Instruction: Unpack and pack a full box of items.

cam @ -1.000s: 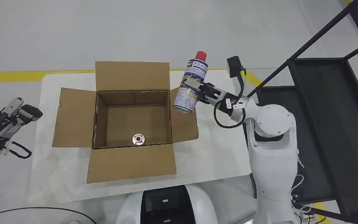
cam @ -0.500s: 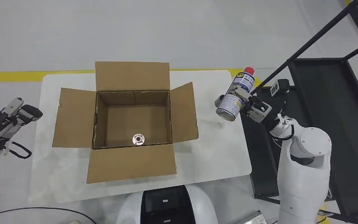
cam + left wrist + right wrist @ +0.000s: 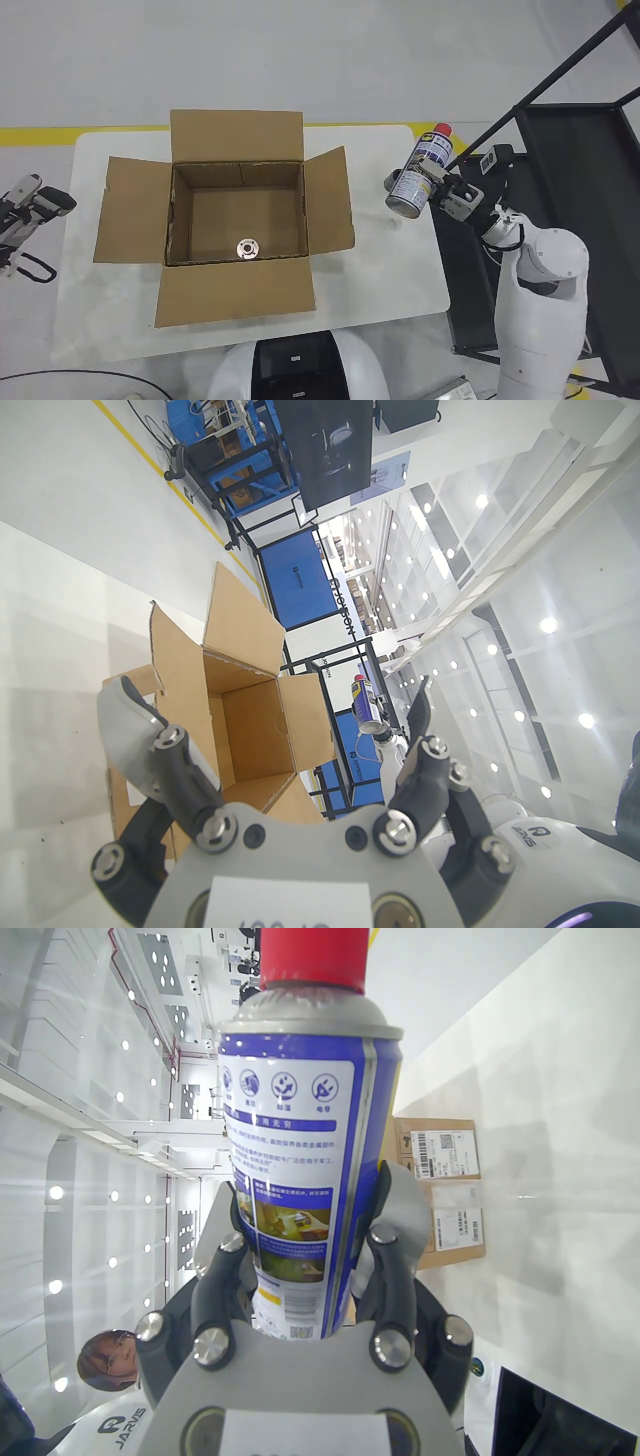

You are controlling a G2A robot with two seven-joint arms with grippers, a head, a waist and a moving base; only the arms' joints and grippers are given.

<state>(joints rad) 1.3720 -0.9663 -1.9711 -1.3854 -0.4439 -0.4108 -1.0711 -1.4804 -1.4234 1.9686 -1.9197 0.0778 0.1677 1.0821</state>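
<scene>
An open cardboard box [image 3: 238, 215] sits mid-table with its flaps spread; a small round metal part [image 3: 246, 246] lies on its floor. My right gripper [image 3: 432, 182] is shut on a blue-and-white spray can [image 3: 419, 171] with a red cap, held above the table's right edge, right of the box. In the right wrist view the spray can [image 3: 305, 1138] stands between the fingers [image 3: 387, 1238]. My left gripper [image 3: 40, 203] stays open with nothing in it off the table's left edge; its fingers [image 3: 135, 720] frame the box [image 3: 250, 720] and the far spray can [image 3: 365, 707].
The white table [image 3: 380, 280] has bare surface right of and in front of the box. A black metal rack [image 3: 570, 200] stands close to the table's right side. A yellow floor line [image 3: 60, 133] runs behind the table.
The right arm carried the spray can from beside the box's right flap out to the table's right edge, then nearly stopped. The left arm has not moved.
</scene>
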